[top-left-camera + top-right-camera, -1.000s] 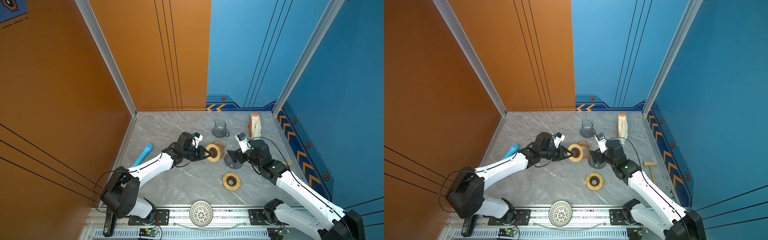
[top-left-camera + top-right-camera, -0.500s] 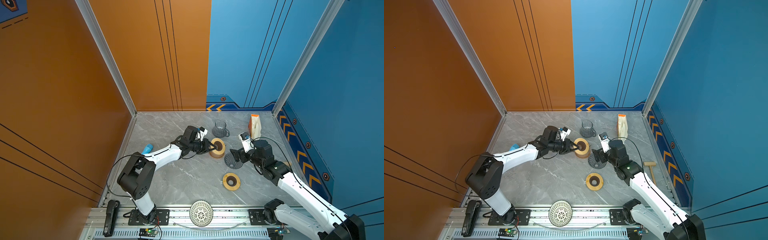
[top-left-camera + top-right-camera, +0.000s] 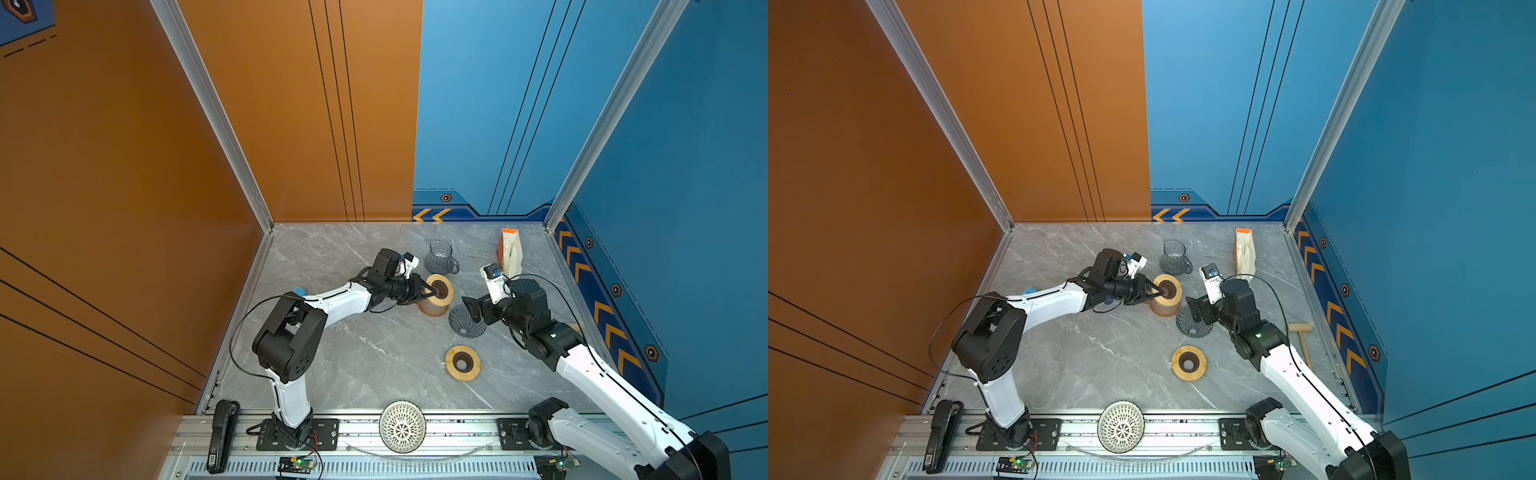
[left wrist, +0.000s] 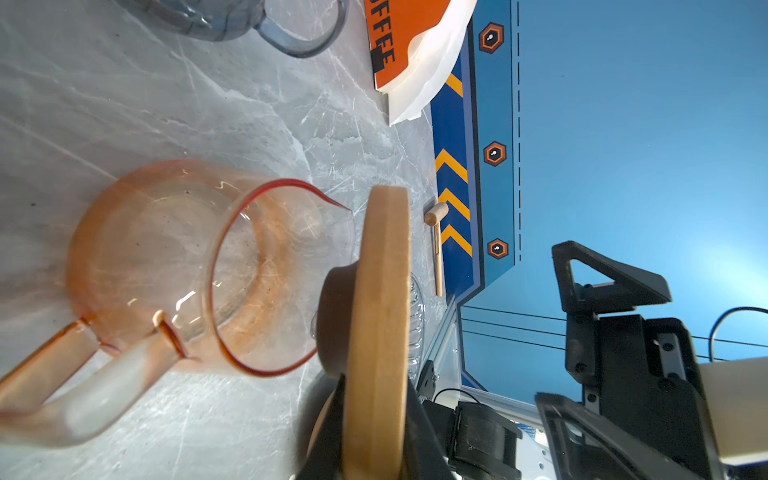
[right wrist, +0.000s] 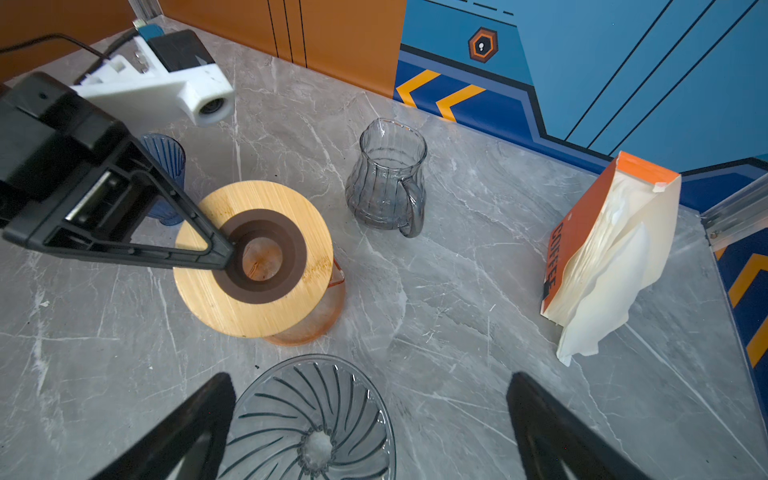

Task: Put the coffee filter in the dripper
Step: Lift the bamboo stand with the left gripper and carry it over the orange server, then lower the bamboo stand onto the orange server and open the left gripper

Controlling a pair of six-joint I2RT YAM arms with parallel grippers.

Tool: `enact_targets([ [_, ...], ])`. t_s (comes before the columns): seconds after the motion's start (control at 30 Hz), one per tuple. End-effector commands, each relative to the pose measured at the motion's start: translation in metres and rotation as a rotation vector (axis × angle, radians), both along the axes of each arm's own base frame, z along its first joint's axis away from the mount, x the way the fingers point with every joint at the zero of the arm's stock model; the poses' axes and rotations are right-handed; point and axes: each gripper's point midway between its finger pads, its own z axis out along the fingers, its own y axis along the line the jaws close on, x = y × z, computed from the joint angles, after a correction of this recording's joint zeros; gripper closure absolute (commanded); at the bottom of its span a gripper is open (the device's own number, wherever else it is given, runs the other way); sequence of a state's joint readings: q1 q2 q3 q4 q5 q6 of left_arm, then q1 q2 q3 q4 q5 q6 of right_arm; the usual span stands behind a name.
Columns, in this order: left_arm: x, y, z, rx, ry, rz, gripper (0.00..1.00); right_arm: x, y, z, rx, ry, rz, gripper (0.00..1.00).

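Claws first: our right claw is spread wide with nothing in its grip. The grey ribbed glass dripper sits upright on the marble desk well below its fingers, touched by neither of them. In both top views that dripper is just nearer than the orange glass carafe and a little to its right.

Nearest of all, well in front of the carafe, a white lattice dome rests on the front rail. Between it and the carafe a spare wooden ring with a dark collar lies flat on the desk.

At the carafe itself, our left claw is nearly closed, pinching the edge of a second wooden ring. One finger lies on top, reaching the dark collar, and the other is underneath. We hold this ring over the carafe's mouth; whether it touches the rim we cannot tell.

Right of the carafe, near the side wall, lies a wooden mallet. Left of the carafe a blue ribbed tumbler stands behind our left claw.

Just beyond the carafe stands a grey glass pitcher. Farthest, beyond the carafe and to its right, near the back wall, the orange pack marked COFFEE stands leaning. The white paper coffee filters spill from its open side, well apart from the dripper.
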State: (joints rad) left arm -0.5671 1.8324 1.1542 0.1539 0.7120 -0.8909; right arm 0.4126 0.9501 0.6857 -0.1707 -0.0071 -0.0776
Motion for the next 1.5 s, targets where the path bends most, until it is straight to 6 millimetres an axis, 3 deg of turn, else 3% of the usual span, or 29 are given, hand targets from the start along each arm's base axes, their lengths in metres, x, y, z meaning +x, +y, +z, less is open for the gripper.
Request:
enact_targets([
  [0.0, 0.013, -0.003, 0.021, -0.051, -0.039, -0.003, 0.93, 0.001, 0.003, 0.0, 0.023, -0.004, 0.011, 0.0],
  [0.5, 0.026, -0.005, 0.004, -0.064, -0.002, 0.021, 0.87, 0.002, 0.003, -0.003, 0.024, 0.002, 0.013, 0.0],
  [0.83, 0.03, -0.001, 0.002, -0.067, 0.007, 0.024, 0.76, 0.002, 0.002, 0.002, 0.022, -0.009, 0.013, 0.0],
  [1.47, 0.03, 0.013, -0.004, -0.055, 0.016, 0.049, 0.75, 0.002, 0.004, -0.002, 0.031, 0.011, 0.02, 0.0],
])
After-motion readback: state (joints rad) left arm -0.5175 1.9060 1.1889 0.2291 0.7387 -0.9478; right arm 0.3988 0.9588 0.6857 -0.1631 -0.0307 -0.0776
